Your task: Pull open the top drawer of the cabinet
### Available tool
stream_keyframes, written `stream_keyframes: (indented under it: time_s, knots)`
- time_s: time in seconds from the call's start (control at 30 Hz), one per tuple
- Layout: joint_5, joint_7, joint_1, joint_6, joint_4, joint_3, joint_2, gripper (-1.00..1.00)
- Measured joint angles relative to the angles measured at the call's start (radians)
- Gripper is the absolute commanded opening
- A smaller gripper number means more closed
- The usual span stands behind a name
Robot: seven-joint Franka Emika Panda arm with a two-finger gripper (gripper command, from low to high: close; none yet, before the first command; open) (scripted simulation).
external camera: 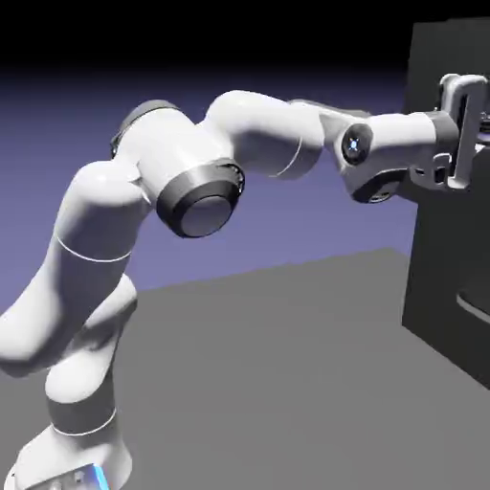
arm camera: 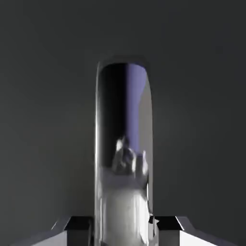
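Note:
The charcoal-black cabinet stands at the exterior view's right edge. My arm reaches level to its top drawer, with my gripper pressed up against that front. In the hand view a shiny metal bar handle runs upright down the middle of the dark drawer front. My gripper is shut on this handle, one grey fingertip on each side of the bar. The handle reflects the blue backdrop and my own hand.
A lower dark panel carries a grey bar handle below my hand. The grey table stretches between the robot's base and the cabinet's foot.

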State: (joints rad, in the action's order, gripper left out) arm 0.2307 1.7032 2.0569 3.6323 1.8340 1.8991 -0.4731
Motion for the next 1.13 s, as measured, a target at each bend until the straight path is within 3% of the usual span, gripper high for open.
stream_keyframes:
  time_s: [0.53, 1.0, 1.03, 1.13]
  knots:
    - [-0.069, 0.116, -0.58, 0.068, 0.325, -0.501, 0.068, -1.0]
    - [0.049, -0.01, -1.075, 0.098, 0.608, -1.006, -0.083, -1.0]
    - [0.057, -0.018, -1.097, 0.098, 0.623, -1.029, -0.095, 1.0]
    - [0.073, -0.03, -1.132, 0.094, 0.65, -1.065, -0.118, 1.0]
